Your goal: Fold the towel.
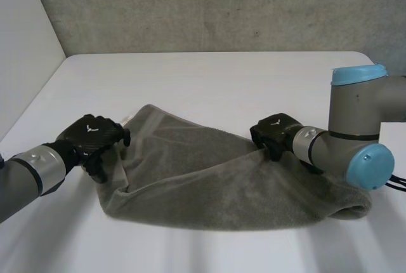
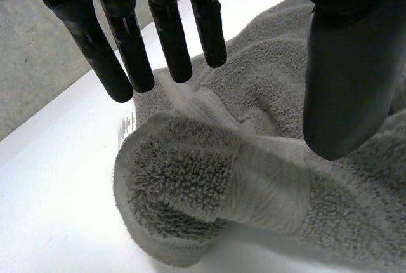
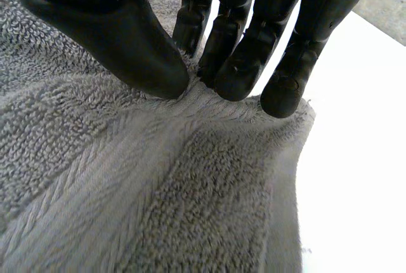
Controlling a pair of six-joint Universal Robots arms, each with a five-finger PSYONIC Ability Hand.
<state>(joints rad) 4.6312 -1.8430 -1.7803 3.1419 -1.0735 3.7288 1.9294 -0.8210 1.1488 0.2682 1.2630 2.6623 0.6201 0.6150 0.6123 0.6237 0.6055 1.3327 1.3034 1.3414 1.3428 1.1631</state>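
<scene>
The towel [image 1: 216, 184] is being judged half-folded and rumpled.
On the table [image 1: 209, 76], its edge is being pinched by the right hand [image 1: 274, 132]; the left hand [image 1: 92, 133] is being held open over a corner.

Plain white table [image 1: 209, 76], and all that's lying on it is a rumpled grey terry towel [image 1: 222, 184]. One rolled-over corner with a little white label [image 2: 127, 126] sits just below the fingers [image 2: 129, 44] of the left hand [image 1: 94, 134]. Another edge is bunched at the fingertips [image 3: 241, 63] of the right hand [image 1: 274, 132], with bare tabletop right beside them.
</scene>
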